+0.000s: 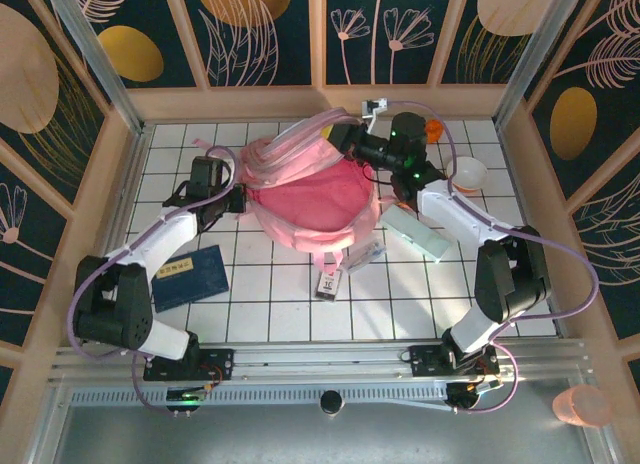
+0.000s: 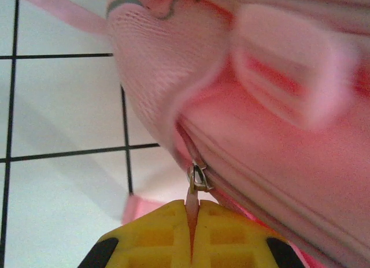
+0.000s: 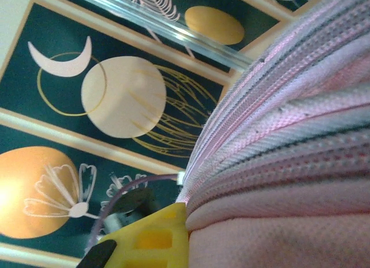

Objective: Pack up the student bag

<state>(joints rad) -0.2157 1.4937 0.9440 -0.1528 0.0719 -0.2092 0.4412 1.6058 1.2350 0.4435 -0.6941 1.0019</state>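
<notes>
Trouble looked likeliest at the zip. The left gripper [image 1: 236, 200], its yellow fingers [image 2: 156, 236] pressed together on the thin pink tab [image 2: 191, 200] hanging from the metal zip slider [image 2: 197, 178], had only a narrow bite. To my eye a tug off the line of the teeth could slip the tab free, or drag the soft bag sideways instead of running the zip.

The student bag [image 1: 362, 212] lay in the far middle of the tiled table [image 1: 270, 314], its mouth gaping upward to show the darker pink lining [image 1: 305, 202]. Its long axis seemed to run roughly from far edge to near edge, striped straps [image 1: 285, 136] at the far end and small tags [image 1: 330, 282] trailing from the near end.

The right gripper [image 1: 342, 137] sat against the far rim, one finger [image 3: 151, 236] beside the ribbed fabric; whether it gripped I could not tell. If it let go, the mouth would likely sag shut. A blue book [image 1: 190, 276] and a pale box [image 1: 418, 232] waited on either side.
</notes>
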